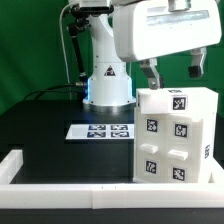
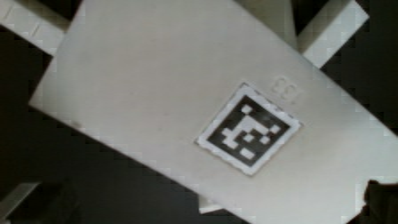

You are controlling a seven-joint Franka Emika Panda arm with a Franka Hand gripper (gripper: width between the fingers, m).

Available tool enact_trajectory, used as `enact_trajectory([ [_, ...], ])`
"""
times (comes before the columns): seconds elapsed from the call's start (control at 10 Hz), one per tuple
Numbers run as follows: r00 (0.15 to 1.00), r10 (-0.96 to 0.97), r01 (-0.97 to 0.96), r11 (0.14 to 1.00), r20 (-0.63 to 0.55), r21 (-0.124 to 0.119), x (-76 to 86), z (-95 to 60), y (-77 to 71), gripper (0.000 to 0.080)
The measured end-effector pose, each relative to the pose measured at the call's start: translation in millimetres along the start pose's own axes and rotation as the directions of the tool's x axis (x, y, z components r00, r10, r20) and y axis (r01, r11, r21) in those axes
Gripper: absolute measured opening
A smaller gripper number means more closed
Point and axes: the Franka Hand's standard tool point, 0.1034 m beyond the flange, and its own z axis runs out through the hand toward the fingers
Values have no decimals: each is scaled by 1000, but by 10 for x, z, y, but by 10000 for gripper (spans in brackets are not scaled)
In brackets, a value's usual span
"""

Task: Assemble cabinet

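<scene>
The cabinet body (image 1: 176,135) is a large white box standing at the exterior view's right, with several square tags on its front and side faces. My gripper (image 1: 173,75) hangs just above its top, fingers (image 1: 150,72) spread apart and holding nothing that I can see. In the wrist view a white cabinet face (image 2: 160,90) with one black-and-white tag (image 2: 249,128) fills most of the picture, tilted and very close. The fingertips hardly show there. The cabinet's two doors and its top are also in view, fitted on the body.
The marker board (image 1: 100,130) lies flat on the black table in front of the robot base (image 1: 108,85). A low white rim (image 1: 60,172) runs along the table's front and left edges. Cables hang behind the base.
</scene>
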Motion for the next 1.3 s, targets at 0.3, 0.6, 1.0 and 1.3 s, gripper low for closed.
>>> enact_trajectory([
  [0.3,954,-293,294,956,57,-12,-17,74,-35,797],
  [0.6,886,-457,458,889,74,2,-77,95,-10,797],
  [1.0,776,-625,625,780,87,27,-153,164,-22,797],
  [1.3,788,-609,609,792,89,30,-180,233,-49,797],
])
